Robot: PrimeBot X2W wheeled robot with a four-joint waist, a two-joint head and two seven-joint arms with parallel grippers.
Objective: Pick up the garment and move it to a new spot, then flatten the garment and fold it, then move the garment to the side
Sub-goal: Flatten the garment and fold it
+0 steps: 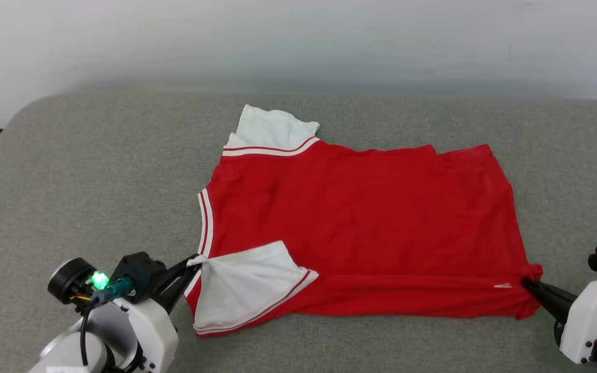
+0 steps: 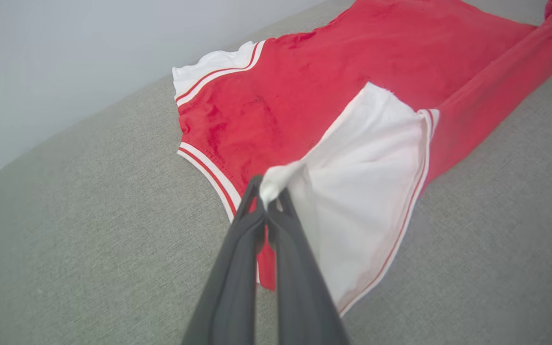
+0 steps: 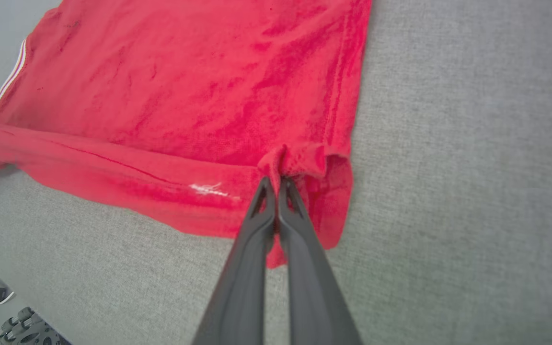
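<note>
Garment (image 1: 360, 223) is lying spread on the grey padded surface (image 1: 96, 181), roughly centre, collar end pointing to the robot's left and hem end to its right. Plain red side is facing up (only a small white print showing, on the near band). Far white sleeve (image 1: 270, 129) is sticking out toward the pale wall (image 1: 298, 36). Near white sleeve (image 1: 246, 285) is lying folded over onto the red body.

Left gripper (image 1: 192, 263) is sitting at the lower left, fingers clenched on a bunched corner of the near sleeve; in the left wrist view the left gripper (image 2: 267, 194) is pinching white cloth right at the tips, beside the striped collar trim (image 2: 209, 172).

Right gripper (image 1: 526, 284) is coming in from the lower right, gripping the near hem corner; in the right wrist view its tips (image 3: 277, 184) are pressing together on a puckered bit of red fabric (image 3: 185, 96).

A band of red cloth (image 1: 407, 292) along the near edge is running between the two grips, looking folded over.
</note>
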